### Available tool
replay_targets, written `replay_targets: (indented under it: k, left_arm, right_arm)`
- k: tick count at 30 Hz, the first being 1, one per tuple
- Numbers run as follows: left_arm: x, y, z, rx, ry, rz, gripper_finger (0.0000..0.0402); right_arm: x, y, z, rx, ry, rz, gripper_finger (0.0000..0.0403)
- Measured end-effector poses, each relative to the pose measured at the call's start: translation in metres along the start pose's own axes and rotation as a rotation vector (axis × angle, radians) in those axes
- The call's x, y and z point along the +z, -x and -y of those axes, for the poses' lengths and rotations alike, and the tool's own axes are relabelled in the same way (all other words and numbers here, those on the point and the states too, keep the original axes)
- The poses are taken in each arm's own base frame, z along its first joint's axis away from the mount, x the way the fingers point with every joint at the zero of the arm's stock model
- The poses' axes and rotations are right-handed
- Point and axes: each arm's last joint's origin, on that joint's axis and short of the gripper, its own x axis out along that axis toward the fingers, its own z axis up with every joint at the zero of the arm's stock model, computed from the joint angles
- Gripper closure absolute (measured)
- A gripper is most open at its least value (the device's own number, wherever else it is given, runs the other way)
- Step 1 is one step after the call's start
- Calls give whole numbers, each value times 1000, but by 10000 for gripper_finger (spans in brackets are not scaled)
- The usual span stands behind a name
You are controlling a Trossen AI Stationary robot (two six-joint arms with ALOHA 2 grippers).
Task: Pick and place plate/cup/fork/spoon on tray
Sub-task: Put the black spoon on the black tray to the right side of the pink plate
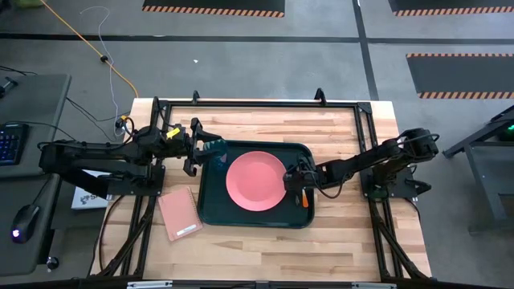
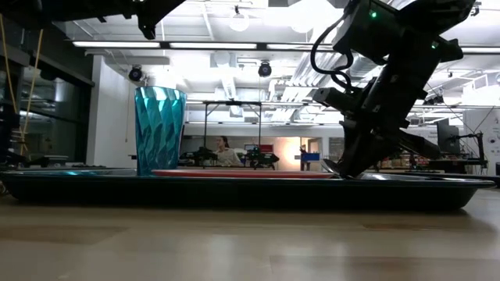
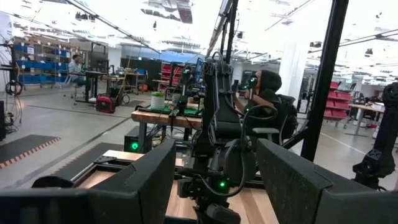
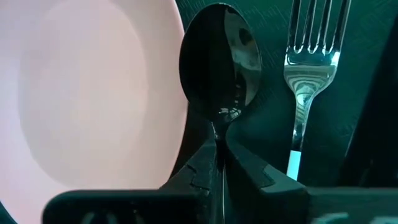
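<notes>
The dark green tray (image 1: 210, 210) lies mid-table. On it lie the salmon-pink plate (image 1: 255, 181), the teal cup (image 1: 215, 148) upright at its far left corner, and the orange-handled fork (image 1: 305, 199) near its right rim. My right gripper (image 1: 292, 181) is low over the tray between plate and fork, shut on the dark spoon (image 4: 217, 62). The fork (image 4: 308, 81) lies flat beside the spoon. My left gripper (image 1: 195, 149) is open and empty, raised above and just left of the cup (image 2: 159, 129). My right gripper pinches the spoon's handle just behind the bowl (image 4: 219, 132) between its two shut fingers. The fingers slant down from the table's right and lie along the spoon. The bowl points toward the table's far side, low at the tray; whether it rests there I cannot tell.
A pink rectangular pad (image 1: 180, 213) lies on the wooden table left of the tray's near corner. A black frame (image 1: 257, 104) runs along the table's far edge and sides. Bare wood shows along the near edge.
</notes>
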Motion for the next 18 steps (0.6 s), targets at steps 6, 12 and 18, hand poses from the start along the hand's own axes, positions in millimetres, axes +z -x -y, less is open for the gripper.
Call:
replay_targets:
  k: [6, 12, 18]
  left_arm:
    - [0, 0, 0, 0, 0, 0, 188]
    - [0, 0, 0, 0, 0, 0, 188]
    - [0, 0, 0, 0, 0, 0, 188]
  right_arm:
    - [0, 0, 0, 0, 1, 0, 377]
    - [0, 0, 0, -1, 1, 1, 377]
    - [0, 0, 1, -14, 5, 7, 377]
